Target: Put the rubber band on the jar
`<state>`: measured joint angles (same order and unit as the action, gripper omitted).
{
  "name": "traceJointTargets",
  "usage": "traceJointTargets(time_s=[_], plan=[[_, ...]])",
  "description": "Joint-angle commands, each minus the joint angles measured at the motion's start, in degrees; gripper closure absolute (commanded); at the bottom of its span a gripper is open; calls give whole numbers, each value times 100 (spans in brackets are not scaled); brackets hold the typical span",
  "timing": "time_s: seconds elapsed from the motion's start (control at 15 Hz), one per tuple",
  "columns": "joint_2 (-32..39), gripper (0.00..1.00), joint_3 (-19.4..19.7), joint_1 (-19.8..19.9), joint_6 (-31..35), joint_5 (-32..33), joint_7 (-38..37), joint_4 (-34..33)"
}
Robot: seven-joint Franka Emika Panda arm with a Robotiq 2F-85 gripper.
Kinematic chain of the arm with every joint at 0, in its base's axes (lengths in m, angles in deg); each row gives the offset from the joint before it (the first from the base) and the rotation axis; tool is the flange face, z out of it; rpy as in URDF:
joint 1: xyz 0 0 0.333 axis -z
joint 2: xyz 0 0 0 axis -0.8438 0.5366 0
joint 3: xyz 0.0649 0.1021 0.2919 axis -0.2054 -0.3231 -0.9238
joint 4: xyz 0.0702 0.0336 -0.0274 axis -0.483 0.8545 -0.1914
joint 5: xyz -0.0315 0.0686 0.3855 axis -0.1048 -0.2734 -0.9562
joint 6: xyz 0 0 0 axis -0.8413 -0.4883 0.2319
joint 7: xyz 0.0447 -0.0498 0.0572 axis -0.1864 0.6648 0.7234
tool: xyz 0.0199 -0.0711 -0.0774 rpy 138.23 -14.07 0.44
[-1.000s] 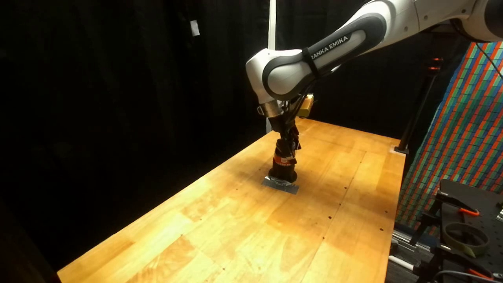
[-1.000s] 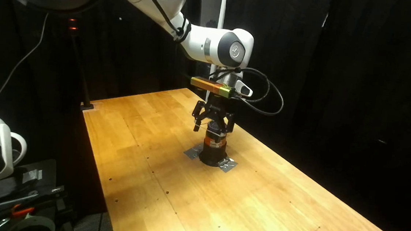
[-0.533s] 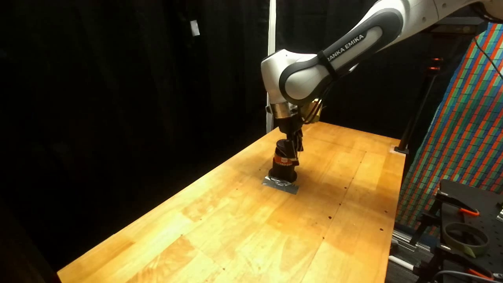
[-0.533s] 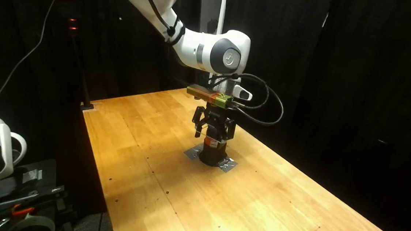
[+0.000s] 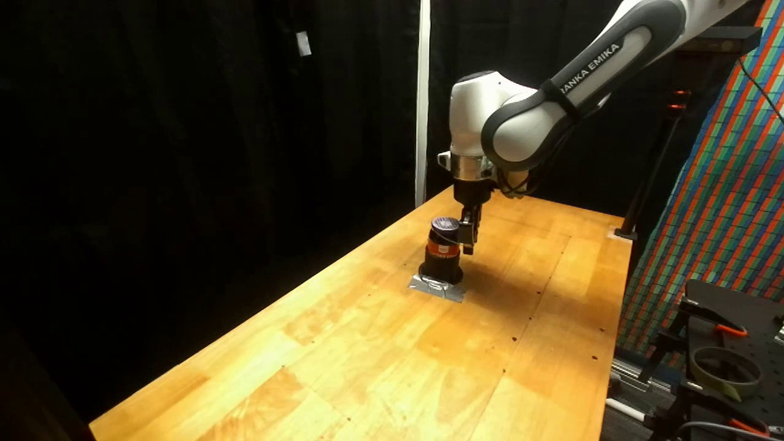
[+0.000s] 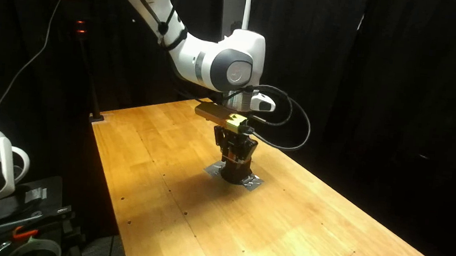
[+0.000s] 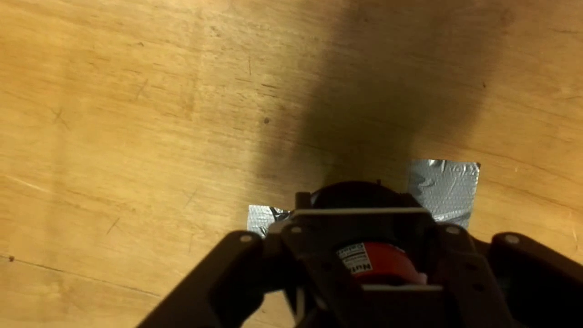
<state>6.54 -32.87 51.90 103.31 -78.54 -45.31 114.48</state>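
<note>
The jar (image 5: 443, 248), with a dark lid and an orange label, stands upright on a black base (image 5: 441, 269) fixed to the table. Beside its upper part, on the arm's side, is my gripper (image 6: 233, 159), its fingers apart but drawn in. The rubber band shows as a thin line across the jar's side below the lid, running to the fingers (image 5: 468, 236). In the wrist view the rubber band (image 7: 360, 211) stretches pale and straight across the fingertips, and the red label (image 7: 387, 262) shows through between the fingers. The far side of the loop is hidden.
Grey tape (image 5: 438, 288) holds the base to the wooden table (image 5: 367, 349). A thin pole (image 5: 655, 159) rises at the table's far corner. Off the table's side stands a black cart (image 5: 735, 318) with a tape roll (image 5: 726, 370).
My gripper has moved back toward the arm's side and lower, uncovering the jar's lid. The fingers have come closer together. The band now reaches from the jar's side to the fingers.
</note>
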Motion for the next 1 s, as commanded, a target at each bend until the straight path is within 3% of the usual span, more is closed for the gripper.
traceJointTargets(time_s=[0.0,0.2,0.47,0.67,0.8,0.93], plan=[[-642,78,1,120,1204,-67,-91,1185],[-824,86,56,116,2386,-47,-270,1842],[-960,78,355,-98,4209,29,-779,2703],[-931,79,947,-628,5634,43,-1147,3249],[-835,80,1437,-1143,6416,-273,-1070,3513],[-750,79,1622,-1424,7049,-586,-952,3741]])
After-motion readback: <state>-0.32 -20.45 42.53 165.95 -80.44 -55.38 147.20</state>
